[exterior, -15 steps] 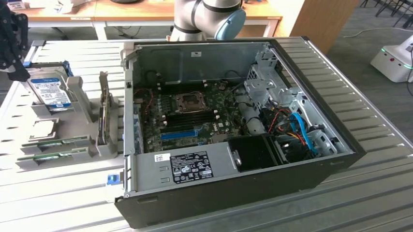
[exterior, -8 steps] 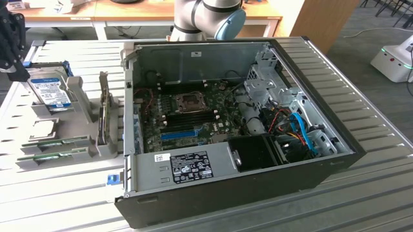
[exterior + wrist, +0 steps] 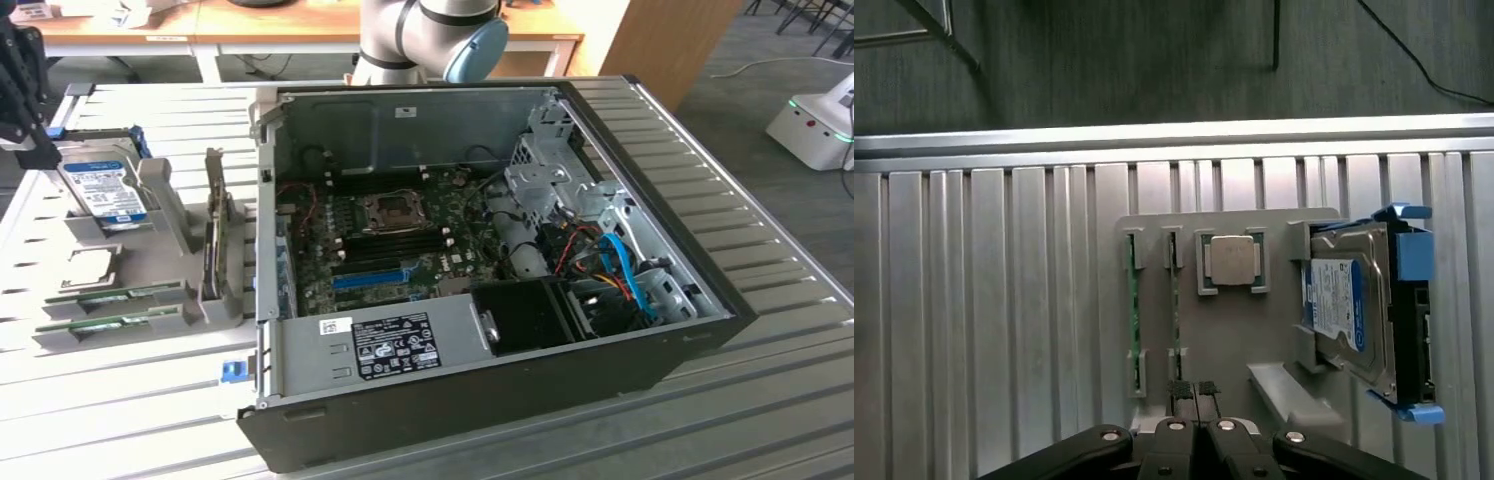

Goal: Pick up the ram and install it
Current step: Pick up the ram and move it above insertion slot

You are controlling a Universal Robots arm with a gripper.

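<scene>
Gripper (image 3: 1195, 392): I am holding it fully closed, gripping nothing, hovering over the grey holder (image 3: 1234, 330).
Ram (image 3: 114, 296): two green sticks are sitting side by side in the holder's slots.
Computer case (image 3: 467, 420): lying open toward the exterior view's right.

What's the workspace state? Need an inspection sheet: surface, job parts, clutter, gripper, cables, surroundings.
Surface: ribbed grey metal table carrying an open black computer case and a grey plastic parts holder.
Job's things: thin green ram stick and second ram stick stand side by side in holder slots; neither is held.
Clutter: boxy silver hard drive with blue label, square silver processor chip, both in the holder.
Gripper: black gripper shut, empty, above the holder by the sticks' ends.
Cables: blue and red cables inside the case; black cable on the floor.
Surroundings: wooden desks, white machine.
</scene>
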